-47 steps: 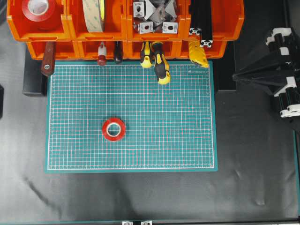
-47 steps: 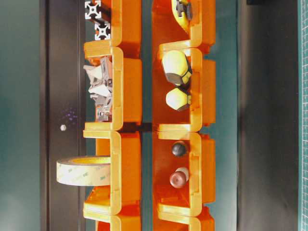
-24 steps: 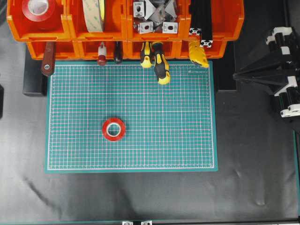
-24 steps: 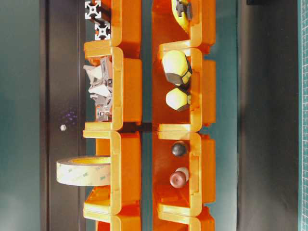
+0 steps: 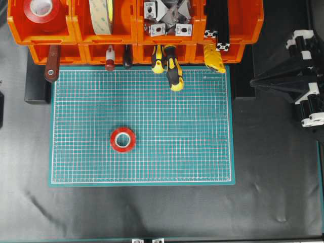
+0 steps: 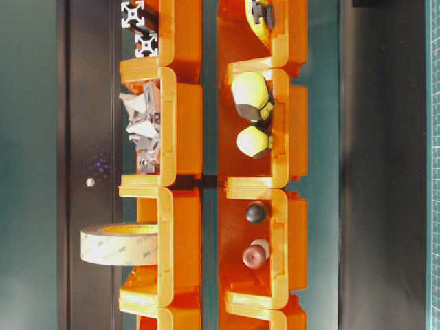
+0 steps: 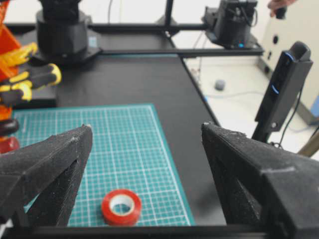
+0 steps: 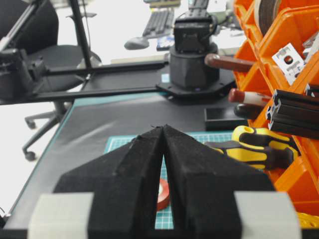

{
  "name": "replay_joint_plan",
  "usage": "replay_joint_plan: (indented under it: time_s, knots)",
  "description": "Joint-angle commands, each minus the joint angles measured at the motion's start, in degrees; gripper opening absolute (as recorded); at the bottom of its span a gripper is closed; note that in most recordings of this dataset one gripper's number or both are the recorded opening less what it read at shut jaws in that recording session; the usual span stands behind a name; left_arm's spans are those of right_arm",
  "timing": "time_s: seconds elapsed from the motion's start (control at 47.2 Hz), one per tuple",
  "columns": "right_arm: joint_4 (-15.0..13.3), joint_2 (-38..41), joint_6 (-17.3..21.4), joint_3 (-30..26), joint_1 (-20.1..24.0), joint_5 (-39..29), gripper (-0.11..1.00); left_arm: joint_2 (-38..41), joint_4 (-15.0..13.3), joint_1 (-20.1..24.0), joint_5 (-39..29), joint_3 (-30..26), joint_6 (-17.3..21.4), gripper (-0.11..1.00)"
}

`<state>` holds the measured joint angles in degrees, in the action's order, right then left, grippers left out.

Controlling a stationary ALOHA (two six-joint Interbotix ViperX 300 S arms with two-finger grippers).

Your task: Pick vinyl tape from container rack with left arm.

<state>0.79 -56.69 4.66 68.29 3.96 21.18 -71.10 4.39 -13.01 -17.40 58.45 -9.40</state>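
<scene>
I am looking down at the green grid mat (image 5: 142,126), where a vinyl tape (image 5: 123,139) is lying flat, well apart from the container rack (image 5: 136,30): a small glossy red ring with a white inner core, its hole facing up. A second red roll (image 5: 41,10) is sitting in the rack's top-left bin, also lying flat with a pale core. The rack is showing as moulded bright orange plastic, two tiers of bins with rounded lips, running wider than the mat. A broad cream tape roll (image 5: 102,14) is standing on edge in the next bin, metal brackets (image 5: 167,19) are piling up in the third, and black slotted profiles (image 5: 217,25) are poking from the fourth. Yellow-and-black screwdriver handles (image 5: 172,66) are hanging out of the lower tier over the mat's top edge, beside a red-brown handle (image 5: 51,63). The left gripper (image 7: 144,144) is hovering with its rough, matte black foam-like fingers (image 7: 50,164) spread wide, holding nothing, and the red roll on the mat is appearing between them, low in the wrist view. The right gripper (image 8: 163,144) is standing off at the table's right side, its two wedge-shaped black fingers pressed together at the tips with nothing between them. The tabletop (image 5: 152,212) is a black, slightly wrinkled sheet.
</scene>
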Motion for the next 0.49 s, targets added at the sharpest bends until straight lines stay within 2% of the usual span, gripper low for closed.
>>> replay_joint_plan:
  time_s: [0.0, 0.466]
  knots:
    - [0.09, 0.53, 0.00, -1.05, 0.00, 0.53, 0.01, 0.88, 0.09, 0.09, 0.44, -0.62, 0.09, 0.85]
    - [0.09, 1.23, -0.09, -0.88, 0.00, -1.49, 0.01, 0.70, 0.09, 0.09, 0.44, -0.70, 0.35, 0.85]
